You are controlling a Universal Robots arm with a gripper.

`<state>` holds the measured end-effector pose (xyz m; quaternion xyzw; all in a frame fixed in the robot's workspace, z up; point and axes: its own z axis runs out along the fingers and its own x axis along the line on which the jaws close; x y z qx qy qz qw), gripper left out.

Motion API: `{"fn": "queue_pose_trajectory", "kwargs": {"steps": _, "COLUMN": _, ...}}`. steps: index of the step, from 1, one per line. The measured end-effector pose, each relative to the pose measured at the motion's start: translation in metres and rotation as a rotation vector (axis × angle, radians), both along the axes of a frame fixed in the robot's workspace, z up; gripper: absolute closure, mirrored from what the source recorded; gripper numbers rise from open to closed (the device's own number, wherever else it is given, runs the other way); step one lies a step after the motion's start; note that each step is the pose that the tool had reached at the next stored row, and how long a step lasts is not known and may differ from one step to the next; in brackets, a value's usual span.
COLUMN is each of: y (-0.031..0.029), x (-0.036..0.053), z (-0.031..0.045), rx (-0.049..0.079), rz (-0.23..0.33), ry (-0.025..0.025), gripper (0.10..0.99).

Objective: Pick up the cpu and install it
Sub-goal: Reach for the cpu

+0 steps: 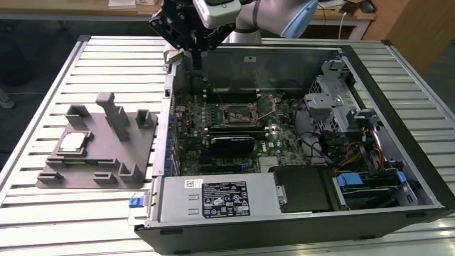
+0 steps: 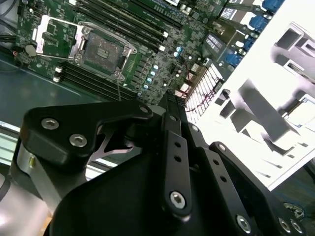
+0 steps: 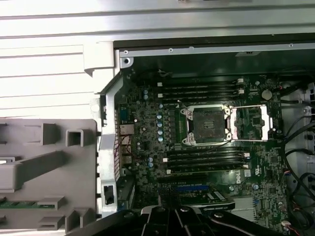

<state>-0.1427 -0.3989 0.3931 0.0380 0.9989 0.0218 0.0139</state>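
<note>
Closest of all is the grey power supply (image 1: pixel 213 200), filling the near end of the open computer case (image 1: pixel 299 58), which lies on its side across the middle of the slatted metal bench (image 1: pixel 42 80). Beyond the supply the green motherboard (image 1: pixel 192 133) is exposed. Its black-framed socket (image 1: pixel 237 113) sits open, with the metal load plate (image 3: pixel 253 123) flipped back beside it in the first wrist view.

Toward the bench's edge on the exterior view's left rests a grey plastic fixture block (image 1: pixel 106 160). The cpu (image 1: pixel 73 142) lies flat on it, silver top up, near the block's outer side, with nothing touching it.

Up at the far end, the gripper (image 1: pixel 195 63) hangs tip-down over the case's far corner on the exterior view's left. It is well apart from the cpu and short of the socket. Its pincer looks clenched together on nothing. The second wrist view looks past the gripper's black linkage to the socket (image 2: pixel 103 51) below.
</note>
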Motion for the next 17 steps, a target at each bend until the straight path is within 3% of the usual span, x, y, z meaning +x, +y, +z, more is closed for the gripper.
{"fn": "queue_pose_trajectory", "kwargs": {"steps": 17, "y": 0.0, "x": -0.0387, "z": -0.0029, "rx": 0.0, "rz": -0.003, "ry": -0.0022, "gripper": 0.98}}
